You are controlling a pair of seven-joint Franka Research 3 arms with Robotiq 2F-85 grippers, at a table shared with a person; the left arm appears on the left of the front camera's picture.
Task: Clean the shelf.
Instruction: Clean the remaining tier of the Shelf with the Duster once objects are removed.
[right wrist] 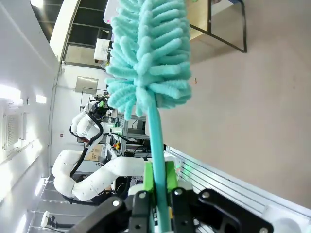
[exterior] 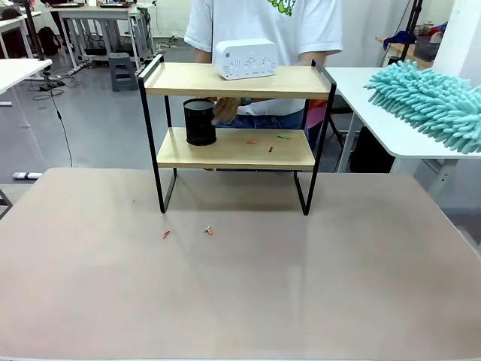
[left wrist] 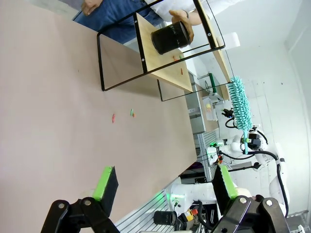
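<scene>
— Right gripper (right wrist: pixel 159 177) first: what's it doing?
— Its pads are pinched on the thin handle (right wrist: pixel 155 136) of a teal duster (right wrist: pixel 146 58). The fluffy head points straight out from the wrist.
— And the left gripper (left wrist: pixel 164 182)?
— Fingers spread wide with nothing between them, above the table (exterior: pixel 240 286).
— Where's the shelf (exterior: pixel 233 79)?
— At the far middle of the table, upright. Its long axis runs left to right and its open front faces the robot. A person's hand (exterior: pixel 225 111) touches a black cup (exterior: pixel 200 122) on the lower board (exterior: pixel 240 154), near small scraps (exterior: pixel 282 136). A white box (exterior: pixel 246 59) sits on top.
</scene>
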